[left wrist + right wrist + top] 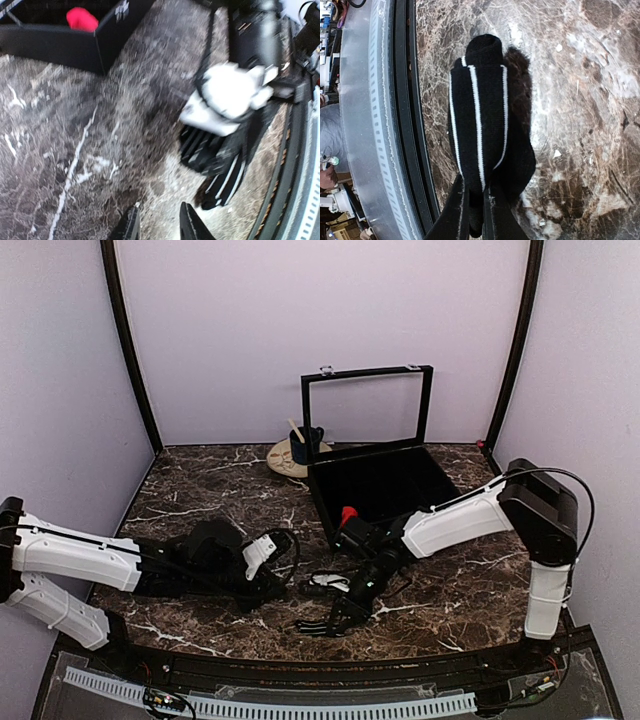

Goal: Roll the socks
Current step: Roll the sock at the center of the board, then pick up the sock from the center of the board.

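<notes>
Right wrist view: right gripper (pixel 476 215) pinched tight on black striped sock (pixel 480 115), whose far end is rolled; it lies on the marble desk (pixel 580 100) by the front edge. Left wrist view: left gripper (pixel 159 227) slightly spread, empty, low over desk, near that sock. Top view: red sock (pixel 348 515) sits in black box (pixel 400 485), near-left corner.

Pale lilac walls (pixel 320 310) rise well beyond the right claw (pixel 477 200), framed by black corner posts (pixel 125 340). Beneath it lies a dark brown, white-veined marble table (pixel 200 490), evenly lit.
</notes>
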`<state>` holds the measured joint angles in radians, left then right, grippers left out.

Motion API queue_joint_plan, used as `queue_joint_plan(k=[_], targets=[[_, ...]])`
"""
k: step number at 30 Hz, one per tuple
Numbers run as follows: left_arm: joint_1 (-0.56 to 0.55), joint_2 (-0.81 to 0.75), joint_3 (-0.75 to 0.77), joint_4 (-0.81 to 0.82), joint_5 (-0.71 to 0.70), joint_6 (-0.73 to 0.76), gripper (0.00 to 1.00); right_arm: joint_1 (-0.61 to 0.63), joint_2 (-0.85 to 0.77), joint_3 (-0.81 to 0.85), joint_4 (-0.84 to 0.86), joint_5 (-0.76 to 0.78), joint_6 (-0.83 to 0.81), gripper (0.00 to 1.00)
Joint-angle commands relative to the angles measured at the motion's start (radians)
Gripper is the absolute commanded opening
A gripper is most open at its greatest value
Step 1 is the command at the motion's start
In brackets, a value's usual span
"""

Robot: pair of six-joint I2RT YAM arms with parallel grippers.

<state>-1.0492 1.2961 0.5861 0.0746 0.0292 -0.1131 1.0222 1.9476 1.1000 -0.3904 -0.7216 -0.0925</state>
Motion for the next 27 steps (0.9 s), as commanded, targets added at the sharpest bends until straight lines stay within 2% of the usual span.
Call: queue_joint_plan(k=[1,13,27], targets=[[-0.037,-0.055,-0.026,0.052,-0.022,0.026,0.31,-0.01,0.072,0.022,-0.082,0.023,0.003,0.0],[-0.154,0.008,-0.02,0.1,0.03,0.13,0.35,-0.031,0.143,0.143,-0.161,-0.015,-0.022,0.0],[-0.21,0.188,0.072,0.069,0.04,0.243,0.37,-0.033,0.147,0.135,-0.179,-0.036,-0.028,0.0]])
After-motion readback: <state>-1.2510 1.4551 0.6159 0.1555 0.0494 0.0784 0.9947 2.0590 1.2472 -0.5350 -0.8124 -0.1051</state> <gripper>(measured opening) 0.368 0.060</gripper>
